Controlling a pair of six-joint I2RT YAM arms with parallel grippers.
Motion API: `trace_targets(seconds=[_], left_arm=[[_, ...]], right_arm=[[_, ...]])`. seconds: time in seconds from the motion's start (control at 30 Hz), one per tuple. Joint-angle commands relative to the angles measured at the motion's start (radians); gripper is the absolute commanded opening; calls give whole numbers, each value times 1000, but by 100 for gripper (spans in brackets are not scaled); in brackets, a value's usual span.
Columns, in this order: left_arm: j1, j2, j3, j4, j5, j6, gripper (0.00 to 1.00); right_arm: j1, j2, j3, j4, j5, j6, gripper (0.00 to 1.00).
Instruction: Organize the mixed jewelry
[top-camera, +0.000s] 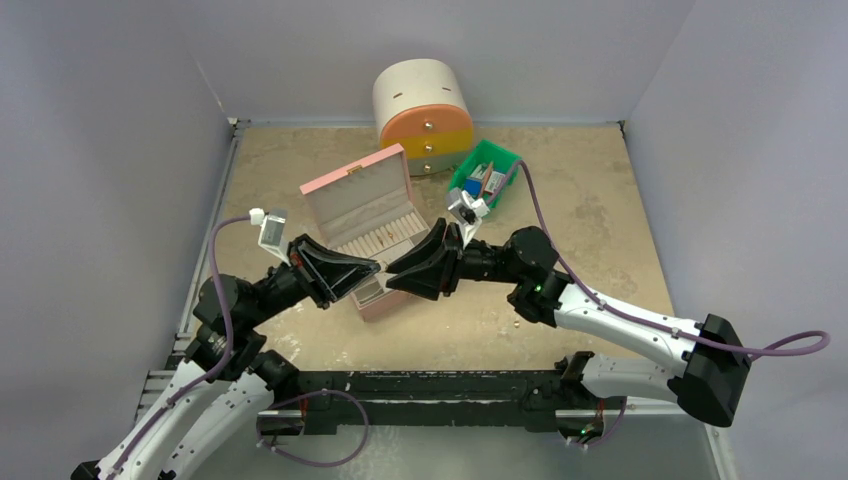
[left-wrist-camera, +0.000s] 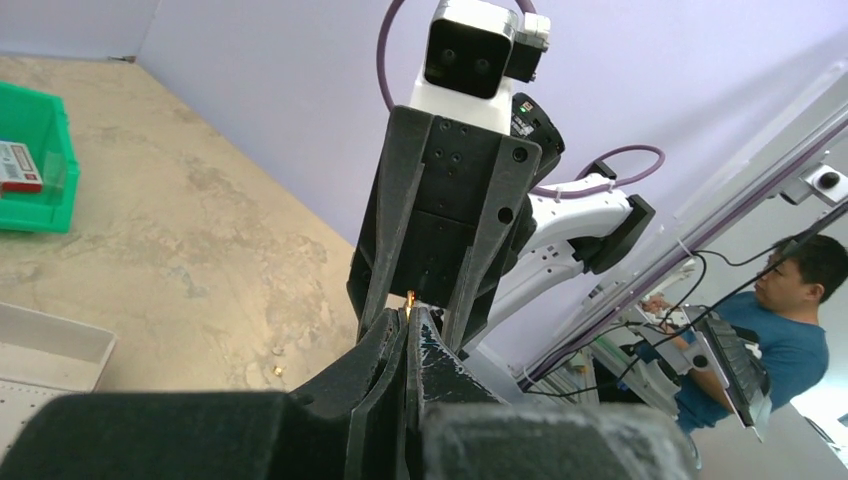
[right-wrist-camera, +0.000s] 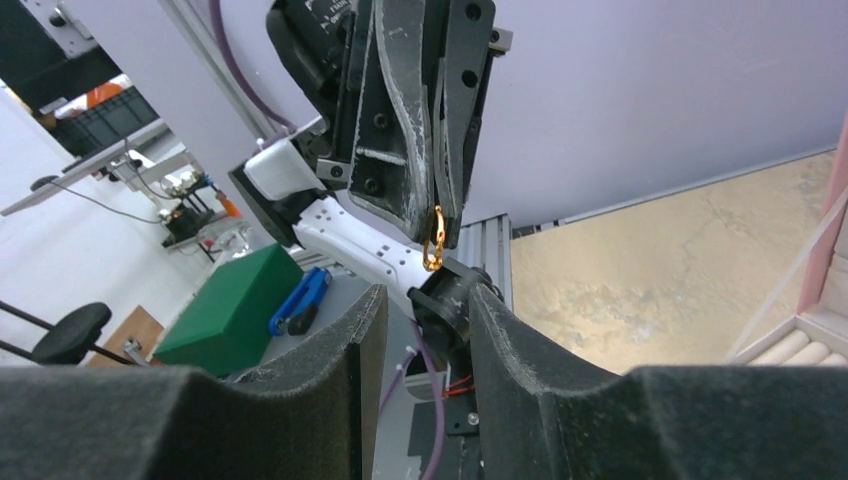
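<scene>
My left gripper (top-camera: 377, 270) is shut on a small gold ring (right-wrist-camera: 433, 240), pinched edge-on at its fingertips; only the ring's gold tip (left-wrist-camera: 411, 297) shows in the left wrist view. My right gripper (top-camera: 393, 272) is open and empty, tip to tip with the left one above the pink jewelry box (top-camera: 357, 188). In the right wrist view the ring hangs just above the gap between my right gripper's open fingers (right-wrist-camera: 365, 330). A tiny gold piece (left-wrist-camera: 277, 370) lies loose on the table. The silvery wire hoop lies in the jewelry box's front compartment.
The jewelry box stands open with ring rolls (top-camera: 385, 235) in its tray. A green bin (top-camera: 486, 170) of coloured items sits behind it to the right, and a round drawer cabinet (top-camera: 424, 105) stands at the back wall. Walls enclose the table on three sides.
</scene>
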Motion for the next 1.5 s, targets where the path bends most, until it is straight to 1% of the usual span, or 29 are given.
trace_targets(seconds=[0.0,0.8,1.1,1.27,1.3,1.37,1.47], left_arm=[[-4,-4,-6,93,33,-34,0],[-4,-8,-17,100,50,-42,0],[-4,-9,-18,106,47,-40,0],[-3,-11,-19,101,45,-37,0],[-4,-12,-18,100,45,-37,0],[-3,-12,-19,100,45,-35,0],[-4,-14,-20,92,38,-28,0]], right_arm=[[-4,-14,36,138,7,76,38],[-4,4,30,204,49,130,30],[-4,12,33,195,53,130,24],[-4,13,32,191,56,126,17],[-4,13,32,193,55,126,13],[-5,13,32,192,52,124,1],[-4,13,36,191,47,122,0]])
